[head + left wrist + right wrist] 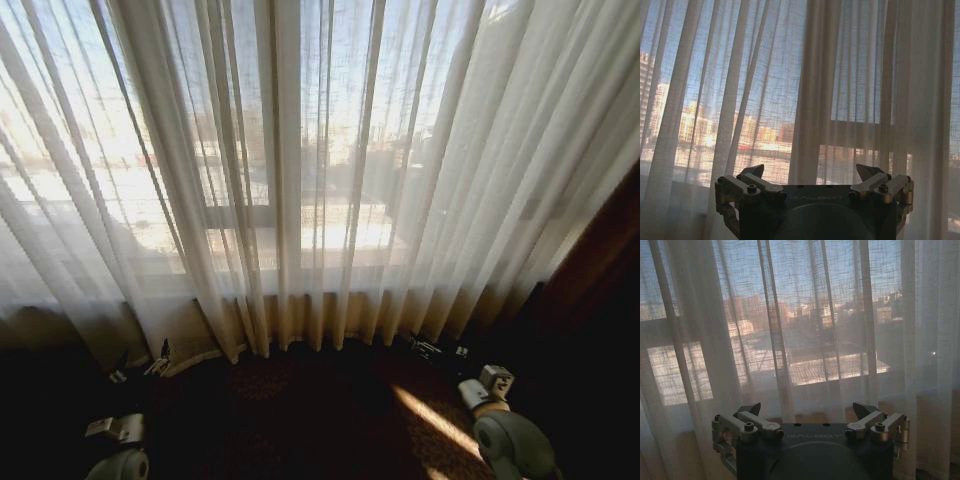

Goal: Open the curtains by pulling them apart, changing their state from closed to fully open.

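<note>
Curtains [300, 170] are found drawn closed; left gripper [812, 175] and right gripper [807, 412] are held spread wide, short of the fabric.

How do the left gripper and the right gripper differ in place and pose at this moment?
In the head view the left gripper hangs low before the curtains' left part; the right gripper hangs low before their right part. The left sits nearer the hem. Both are open, clear of the closed fabric.

Both wrists carry a dark housing stamped GALBOT, with screwed grey metal linkages behind dark pointed fingertips [867, 173]; pale rounded arm shells.
</note>
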`<state>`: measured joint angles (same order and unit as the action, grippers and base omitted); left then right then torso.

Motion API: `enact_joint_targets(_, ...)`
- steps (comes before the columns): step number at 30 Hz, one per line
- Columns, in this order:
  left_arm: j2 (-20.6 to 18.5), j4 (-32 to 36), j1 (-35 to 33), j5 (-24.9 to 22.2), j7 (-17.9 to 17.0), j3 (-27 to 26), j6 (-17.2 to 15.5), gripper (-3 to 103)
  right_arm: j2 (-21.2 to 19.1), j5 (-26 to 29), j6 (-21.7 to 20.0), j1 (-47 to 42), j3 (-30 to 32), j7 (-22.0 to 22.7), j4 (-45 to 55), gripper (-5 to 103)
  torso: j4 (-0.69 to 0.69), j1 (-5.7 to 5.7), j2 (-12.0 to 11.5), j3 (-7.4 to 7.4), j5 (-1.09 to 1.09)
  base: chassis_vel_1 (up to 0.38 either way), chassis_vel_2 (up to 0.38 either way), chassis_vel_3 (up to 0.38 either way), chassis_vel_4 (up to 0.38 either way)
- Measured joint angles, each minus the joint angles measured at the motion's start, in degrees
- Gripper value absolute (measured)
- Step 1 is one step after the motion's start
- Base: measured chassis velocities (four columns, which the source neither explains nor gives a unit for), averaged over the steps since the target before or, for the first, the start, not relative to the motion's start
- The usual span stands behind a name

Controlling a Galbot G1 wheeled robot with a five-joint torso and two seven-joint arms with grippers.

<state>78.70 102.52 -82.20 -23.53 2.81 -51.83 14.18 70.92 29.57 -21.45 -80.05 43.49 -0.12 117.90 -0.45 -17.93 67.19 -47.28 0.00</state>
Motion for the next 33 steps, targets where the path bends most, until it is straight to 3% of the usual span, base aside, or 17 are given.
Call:
enact_joint_targets(7, 0.0, 0.0, 0.0, 0.0, 0.01, 0.01, 0.0, 100, 1.53, -3.6, 4.56, 0.87, -5.07, -2.19, -2.89, 100, 0.0, 0.0, 0.0, 0.01, -0.01, 0.0, 0.0, 0.0, 0.0)
enact_joint_targets(16, 0.0, 0.0, 0.0, 0.0, 0.01, 0.01, 0.0, 100, 1.56, -6.91, 7.68, 3.06, -6.15, -4.82, -4.58, 100, 0.01, 0.0, 0.0, 0.01, -0.01, 0.0, 0.0, 0.0, 0.0)
enact_joint_targets(33, 0.0, 0.0, 0.0, 0.0, 0.01, 0.01, 0.0, 100, 3.31, -8.09, 10.13, 6.04, -8.7, -7.05, -6.05, 100, 0.01, -0.01, 0.01, 0.01, 0.0, -0.017, 0.02, 0.017, -0.017)
